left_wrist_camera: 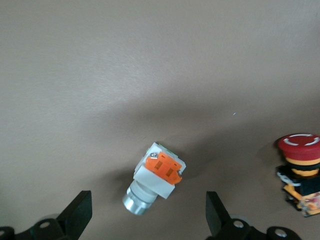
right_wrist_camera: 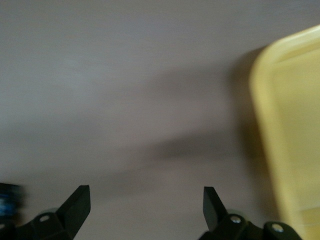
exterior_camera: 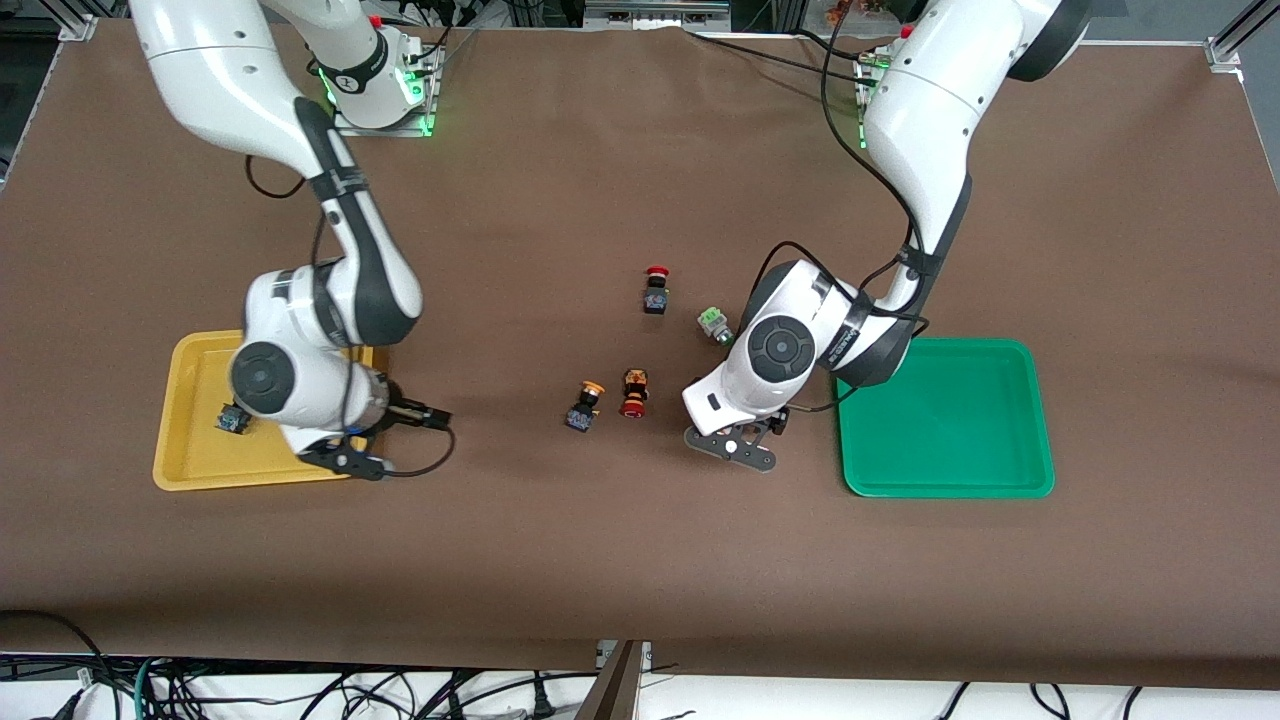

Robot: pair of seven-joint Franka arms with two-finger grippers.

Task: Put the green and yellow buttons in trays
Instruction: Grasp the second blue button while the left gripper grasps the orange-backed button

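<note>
Claws first: the left claw (left_wrist_camera: 145,220) hangs released, fingers spread wide, over the bare desk (exterior_camera: 620,560) just beside the green tray (exterior_camera: 1040,420), on that tray's side toward the right arm's end. Through its wrist camera a grey button with an orange block (left_wrist_camera: 156,176) lies tipped on its side between the spread fingers, touching neither, and a red-capped button (left_wrist_camera: 300,170) lies close by.

The right claw (right_wrist_camera: 142,210) is also released, empty, over the desk at the edge of the yellow tray (exterior_camera: 190,470) that faces the green tray. One yellow button (exterior_camera: 232,418) lies in the yellow tray.

The green tray holds nothing. Between the trays, nearer the green one, lie a grey button with a green block (exterior_camera: 714,323), a red button on a black body (exterior_camera: 656,290), the red-capped one again (exterior_camera: 633,393), and, just beside it toward the yellow tray, a second yellow button (exterior_camera: 585,404).
</note>
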